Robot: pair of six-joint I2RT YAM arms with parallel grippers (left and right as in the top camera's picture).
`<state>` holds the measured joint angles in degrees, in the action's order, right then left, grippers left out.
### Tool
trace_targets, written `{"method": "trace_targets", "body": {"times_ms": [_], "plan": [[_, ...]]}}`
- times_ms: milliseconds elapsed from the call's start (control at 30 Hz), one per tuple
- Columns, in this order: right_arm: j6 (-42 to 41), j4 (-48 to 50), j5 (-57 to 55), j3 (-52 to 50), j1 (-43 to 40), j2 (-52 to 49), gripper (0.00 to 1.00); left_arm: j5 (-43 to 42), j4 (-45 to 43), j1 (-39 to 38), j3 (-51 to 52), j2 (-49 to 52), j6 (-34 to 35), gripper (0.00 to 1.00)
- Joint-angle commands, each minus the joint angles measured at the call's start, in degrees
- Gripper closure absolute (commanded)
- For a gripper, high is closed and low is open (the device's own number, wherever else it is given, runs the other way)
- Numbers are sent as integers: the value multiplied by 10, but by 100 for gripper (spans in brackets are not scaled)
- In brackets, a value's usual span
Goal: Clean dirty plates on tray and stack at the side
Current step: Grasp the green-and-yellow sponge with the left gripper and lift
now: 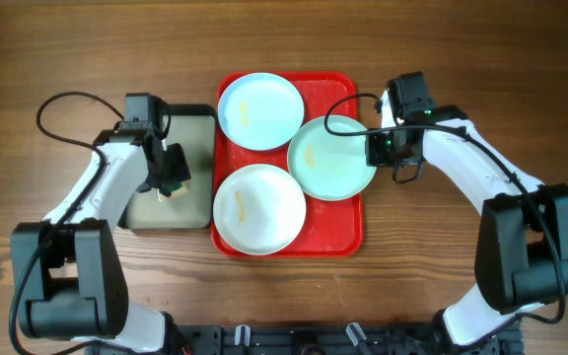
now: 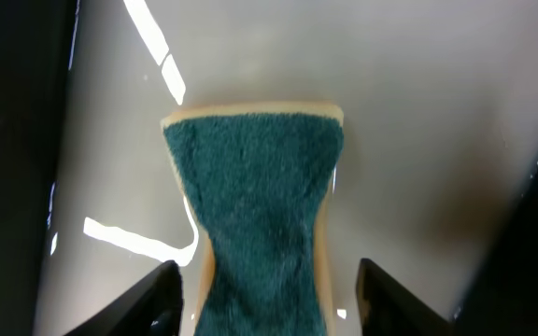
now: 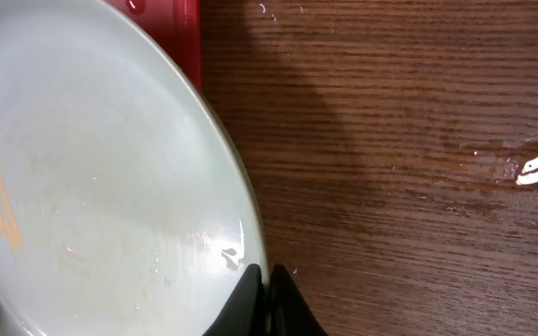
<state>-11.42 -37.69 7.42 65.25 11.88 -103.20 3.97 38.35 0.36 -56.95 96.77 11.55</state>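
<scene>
Plate (image 1: 331, 158) at frame right, rim pinched by right fingers (image 3: 283, 303) for lifting; left fingers (image 2: 162, 299) close on sponge (image 2: 255, 215) over basin (image 1: 193, 138) for wetting.

Two white arms (image 1: 95, 187) with black joints (image 1: 526, 237), black cables (image 1: 59, 102), black jaws.
</scene>
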Motion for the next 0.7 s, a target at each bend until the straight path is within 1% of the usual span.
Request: {"method": "trace_targets", "body": {"times_ms": [0, 67, 133, 233, 333, 367, 400, 433, 567, 600, 667], "plan": [[9, -1, 17, -2, 2, -4, 95, -8, -16, -2, 19, 6, -9, 46], [9, -1, 17, -2, 2, -4, 95, 11, -20, -2, 19, 6, -9, 48], [9, -1, 17, -2, 2, -4, 95, 13, -33, -2, 25, 7, -9, 50], [9, -1, 17, -2, 2, -4, 95, 13, -55, -2, 43, 7, -9, 62], [9, -1, 17, -2, 2, -4, 95, 13, -59, -2, 47, 7, -9, 66], [9, -1, 17, -2, 2, -4, 95, 13, -60, -2, 47, 7, -9, 69], [9, -1, 17, -2, 2, -4, 95, 13, -60, -2, 47, 7, -9, 76], [9, -1, 17, -2, 2, -4, 95, 12, -60, -2, 47, 7, -9, 77], [9, -1, 17, -2, 2, -4, 95, 13, -62, -2, 55, 7, -9, 75], [9, -1, 17, -2, 2, -4, 95, 13, -65, -2, 55, 7, -9, 78], [9, -1, 17, -2, 2, -4, 95, 12, -68, -2, 55, 6, -9, 90]]}}
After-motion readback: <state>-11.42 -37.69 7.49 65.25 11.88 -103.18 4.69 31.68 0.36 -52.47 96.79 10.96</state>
